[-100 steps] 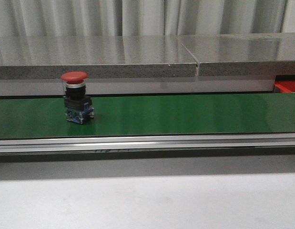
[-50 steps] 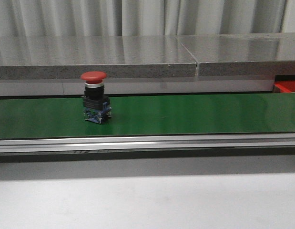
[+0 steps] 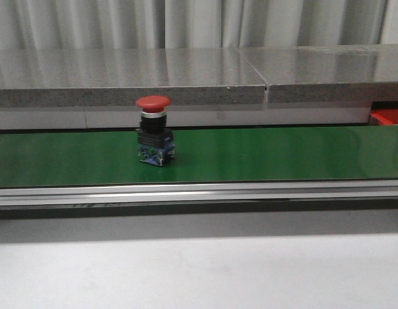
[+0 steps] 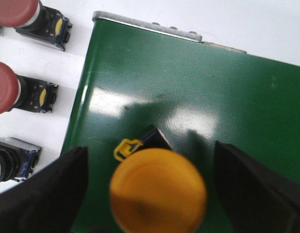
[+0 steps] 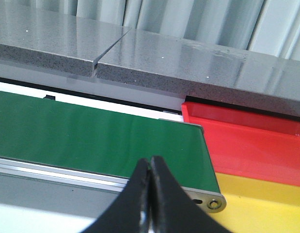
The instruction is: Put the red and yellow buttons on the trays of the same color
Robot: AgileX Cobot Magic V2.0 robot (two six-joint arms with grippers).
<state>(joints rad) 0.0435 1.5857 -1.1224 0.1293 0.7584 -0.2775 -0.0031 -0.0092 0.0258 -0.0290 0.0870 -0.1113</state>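
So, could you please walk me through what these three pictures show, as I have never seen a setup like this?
This is a two-armed robot sorting push buttons by color. The front view looks forward from the robot over a green conveyor belt, where one red button stands upright; neither arm shows there.

The other two pictures come from cameras on the wrists. The left wrist view looks down past the left gripper, whose dark fingers stand apart on either side of a yellow button over the belt's end. Whether they touch it, I cannot tell. More red-capped buttons lie on the white surface beside the belt.

The right wrist view shows the right gripper, closed and empty, near the belt's other end, where the red tray and yellow tray sit.
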